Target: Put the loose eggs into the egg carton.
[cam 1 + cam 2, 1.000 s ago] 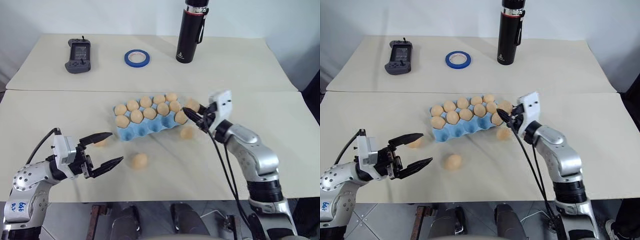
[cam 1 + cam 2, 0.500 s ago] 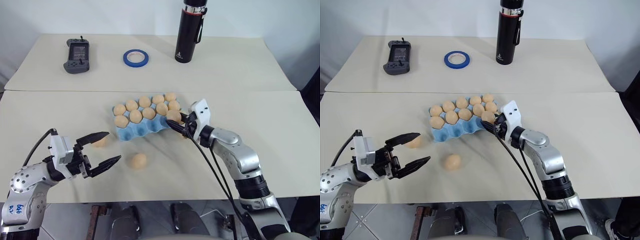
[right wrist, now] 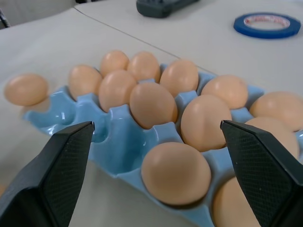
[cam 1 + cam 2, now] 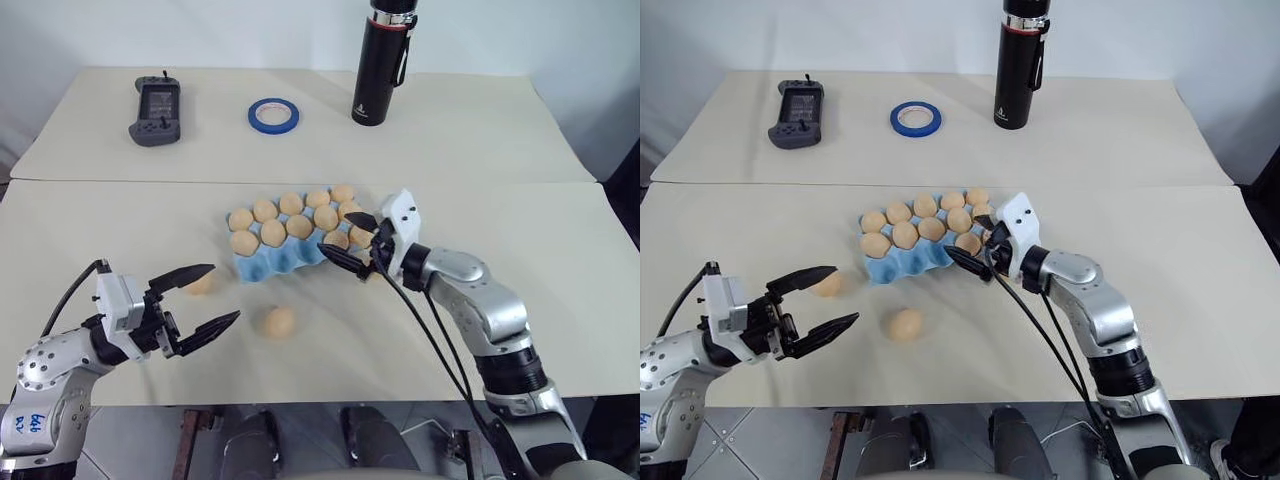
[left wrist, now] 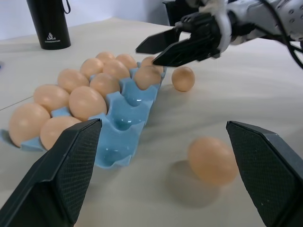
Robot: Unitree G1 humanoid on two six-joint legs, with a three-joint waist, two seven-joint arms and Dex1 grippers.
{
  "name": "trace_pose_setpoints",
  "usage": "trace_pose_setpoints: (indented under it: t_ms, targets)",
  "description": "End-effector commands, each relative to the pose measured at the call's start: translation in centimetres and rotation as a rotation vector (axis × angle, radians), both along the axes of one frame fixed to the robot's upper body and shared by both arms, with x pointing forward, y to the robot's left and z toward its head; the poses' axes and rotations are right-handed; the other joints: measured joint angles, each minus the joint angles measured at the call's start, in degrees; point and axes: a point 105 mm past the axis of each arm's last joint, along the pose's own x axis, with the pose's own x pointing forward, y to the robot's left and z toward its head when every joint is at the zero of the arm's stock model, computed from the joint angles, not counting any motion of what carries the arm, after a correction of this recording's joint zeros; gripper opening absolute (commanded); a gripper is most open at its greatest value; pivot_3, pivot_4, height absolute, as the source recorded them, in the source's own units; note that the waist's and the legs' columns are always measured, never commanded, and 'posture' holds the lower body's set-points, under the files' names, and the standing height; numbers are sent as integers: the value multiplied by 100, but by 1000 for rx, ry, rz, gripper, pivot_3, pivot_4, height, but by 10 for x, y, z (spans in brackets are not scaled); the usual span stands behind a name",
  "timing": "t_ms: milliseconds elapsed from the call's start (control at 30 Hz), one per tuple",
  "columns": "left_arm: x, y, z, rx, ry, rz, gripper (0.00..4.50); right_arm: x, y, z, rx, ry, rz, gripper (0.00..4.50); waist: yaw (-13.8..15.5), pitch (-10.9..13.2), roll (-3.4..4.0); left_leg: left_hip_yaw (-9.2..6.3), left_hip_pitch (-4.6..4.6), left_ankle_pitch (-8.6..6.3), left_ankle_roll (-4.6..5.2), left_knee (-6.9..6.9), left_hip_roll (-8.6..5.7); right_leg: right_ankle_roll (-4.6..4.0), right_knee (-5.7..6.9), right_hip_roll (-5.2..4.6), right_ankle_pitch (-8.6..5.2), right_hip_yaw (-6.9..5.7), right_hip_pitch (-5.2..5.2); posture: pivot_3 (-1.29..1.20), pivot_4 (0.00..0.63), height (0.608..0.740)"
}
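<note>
The light blue egg carton [image 4: 268, 266] lies mid-table and holds several tan eggs. My right gripper [image 4: 337, 234] is open at the carton's right end, its fingers on either side of an egg [image 3: 175, 172] that sits in a front cup. Three loose eggs lie on the table. One [image 5: 183, 78] rests just off the carton's right end, below the right gripper. Another [image 4: 278, 321] lies in front of the carton. The third [image 4: 200, 285] is off the carton's left front corner. My left gripper [image 4: 222, 292] is open and empty between these last two eggs, short of both.
At the back stand a black bottle [image 4: 378, 62], a blue tape ring [image 4: 274, 116] and a grey controller [image 4: 157, 100]. A seam between two tabletops [image 4: 120, 181] runs behind the carton. Black cables [image 4: 440, 350] hang under my right arm.
My right gripper swung left over the carton's right end and opened. The egg it carried now sits in a front cup. The left gripper stayed put.
</note>
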Motion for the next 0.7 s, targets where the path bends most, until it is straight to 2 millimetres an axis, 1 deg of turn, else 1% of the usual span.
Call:
trace_pose_setpoints:
  t_ms: [33, 133, 233, 367, 467, 567, 633, 700]
  targets:
    - [-10, 6, 4, -20, -25, -19, 4500, -16, -26, 10, 4, -67, 24, 4472, 17, 0, -1, 0, -2, -1, 1, 0, 0, 0, -6, -1, 0, -1, 1, 0, 150, 740]
    - [-11, 10, -1, -14, -9, -14, 4500, -21, -48, 4, -10, -71, -8, 4472, 10, 0, -1, 1, -2, -5, 5, -2, -4, 0, -16, -4, 0, -2, 5, 0, 150, 740]
    - [-13, 16, -6, -10, 4, -5, 4500, -31, -77, -6, -40, -60, -49, 4472, -3, 0, -1, 1, 0, -4, 5, 1, -1, 0, -15, -1, 0, 3, 5, 0, 150, 740]
    - [-15, 20, -6, -46, -1, -16, 4500, -46, -113, -29, -105, 3, -88, 4472, -2, 0, -2, -1, 6, -5, 6, 1, -2, -3, -18, -2, -2, 2, 15, 0, 150, 740]
    - [-17, 24, -9, -45, -6, -14, 4500, -55, -130, -35, -115, 23, -97, 4472, -16, 0, -1, 0, 13, -6, 9, 3, -3, -4, -26, -4, -2, 4, 28, 0, 150, 740]
    - [-19, 29, -10, -46, -14, -9, 4500, -64, -144, -36, -128, 50, -101, 4472, -13, 0, -1, -2, 17, -6, 11, 6, -2, -6, -31, -5, -3, 3, 37, 0, 150, 740]
    - [-24, 33, -12, -35, -1, -12, 4500, -66, -147, -35, -126, 60, -103, 4472, -13, 0, -1, -6, 21, -9, 16, 7, -3, -7, -38, -9, -3, 0, 48, 0, 150, 740]
    - [-27, 35, -14, -25, 10, -17, 4500, -64, -144, -36, -114, 65, -100, 4472, -24, -1, -2, -7, 27, -16, 25, 7, -2, -10, -44, -12, -4, -1, 57, 0, 150, 740]
